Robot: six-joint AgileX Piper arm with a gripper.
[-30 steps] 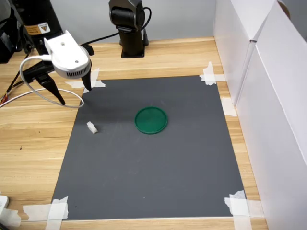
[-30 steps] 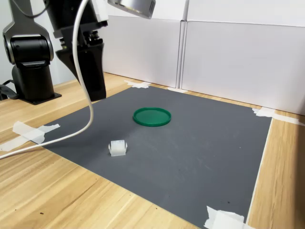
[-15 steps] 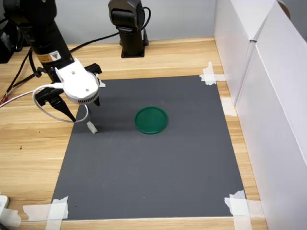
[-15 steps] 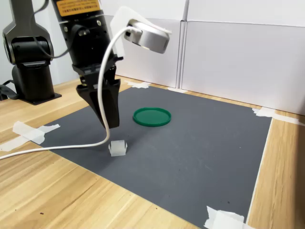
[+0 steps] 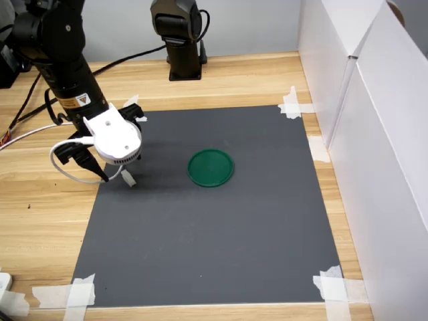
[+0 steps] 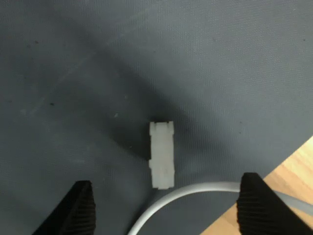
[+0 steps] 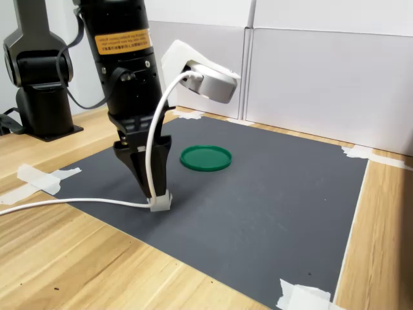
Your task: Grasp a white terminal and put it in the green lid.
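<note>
The white terminal (image 6: 162, 155) lies flat on the dark grey mat, a tiny block midway between my two black fingers (image 6: 78, 208), a little beyond their tips. My gripper (image 6: 166, 210) is open and wide, lowered almost to the mat. In the first exterior view the terminal (image 5: 128, 179) peeks out beside the white wrist camera, near the mat's left edge, with the gripper (image 5: 115, 175) over it. In the second exterior view the gripper (image 7: 150, 192) points down just above the terminal (image 7: 161, 203). The green lid (image 5: 210, 167) lies empty at the mat's middle, also seen in the second exterior view (image 7: 205, 157).
A white cable (image 6: 186, 193) loops across the mat close to the terminal. The mat (image 5: 221, 234) is taped at its corners to a wooden table (image 5: 40, 221). White walls (image 5: 374, 134) stand along the first exterior view's right. A black stand (image 5: 180, 40) is at the back.
The arm has come down and moved toward the terminal, from above the mat's corner to straddling the block. The terminal and the lid have not moved.
</note>
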